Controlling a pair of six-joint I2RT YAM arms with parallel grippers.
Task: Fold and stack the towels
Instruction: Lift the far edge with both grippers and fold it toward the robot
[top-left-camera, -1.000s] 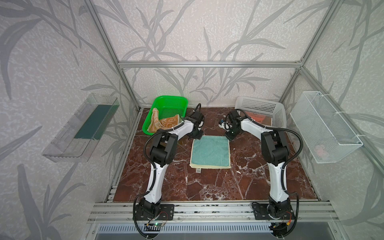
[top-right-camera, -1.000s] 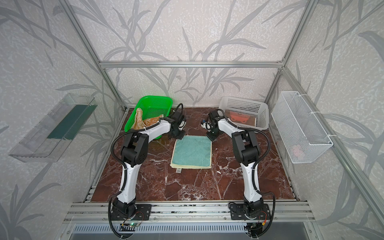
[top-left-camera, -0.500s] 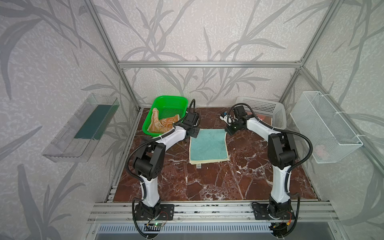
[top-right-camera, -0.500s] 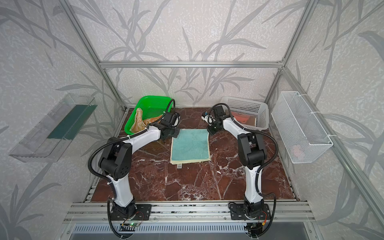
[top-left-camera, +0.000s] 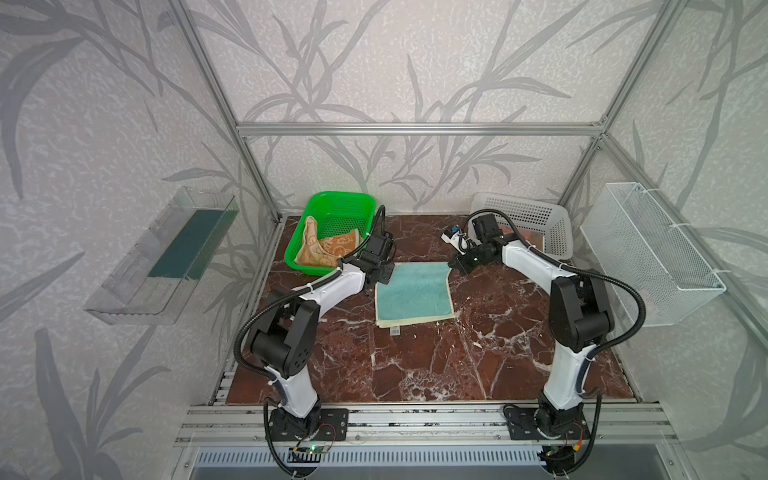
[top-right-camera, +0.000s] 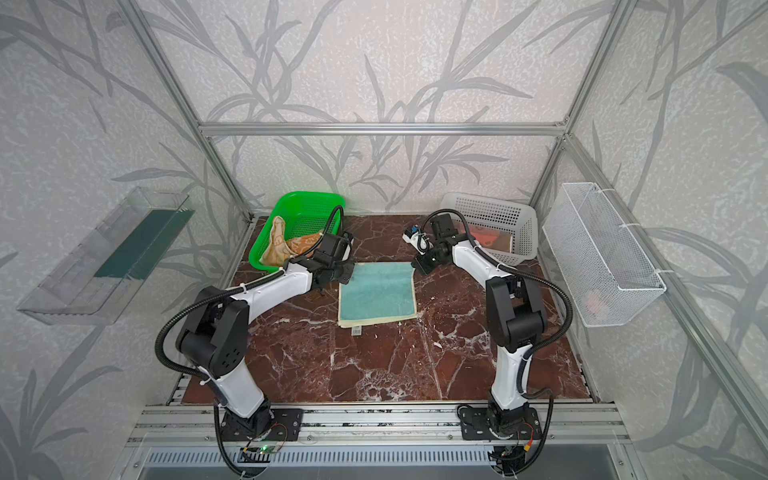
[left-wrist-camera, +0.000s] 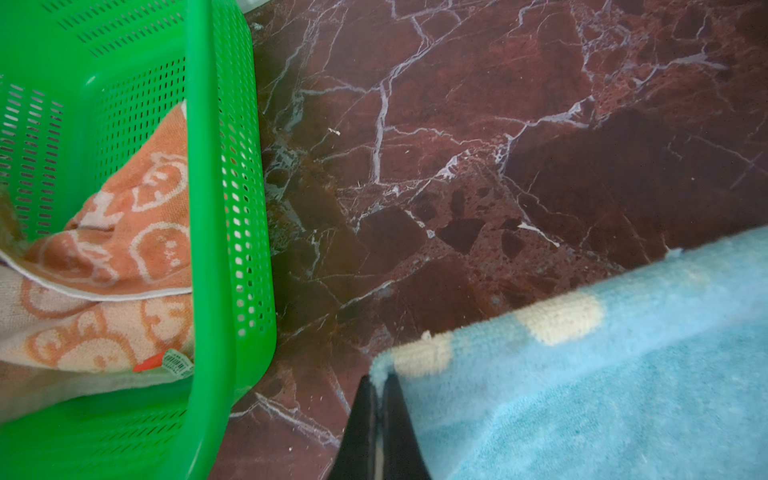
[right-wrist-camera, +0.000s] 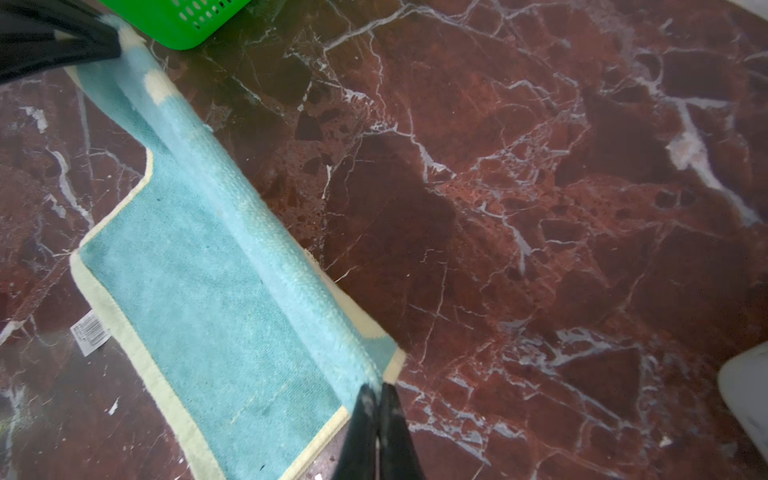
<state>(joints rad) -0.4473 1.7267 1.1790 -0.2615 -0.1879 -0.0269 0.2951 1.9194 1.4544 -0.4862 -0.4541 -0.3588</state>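
- The left jaws are pressed together on one far corner of a teal terry towel with a pale yellow border (top-left-camera: 411, 293); their black fingertips (left-wrist-camera: 361, 419) pinch the cloth right at its tip.
- The right jaws are likewise clamped on the towel's other far corner, as the right wrist view shows.
- Between the two pairs of jaws the towel's far edge runs as a raised ridge, lifted well off the bench. The rest of the towel slopes down to the red-brown marble bench (top-left-camera: 415, 365), spreading from the jaws toward the arm bases.
- A small white printed label (right-wrist-camera: 89, 332) sticks out from the towel's edge farthest from the jaws.
- A green perforated plastic basket (top-left-camera: 332, 203) stands just beside the left jaws, on the side away from the right jaws. It does not touch the teal towel.
- An orange and cream towel with small cartoon faces (left-wrist-camera: 124, 257) lies crumpled inside that green basket.
- A white perforated plastic basket (top-right-camera: 490, 208) sits behind the right jaws, near them. A salmon-orange cloth (top-right-camera: 486, 239) lies in it, mostly hidden.
- A white wire mesh basket (top-left-camera: 648, 257) hangs on the wall well beyond the right jaws.
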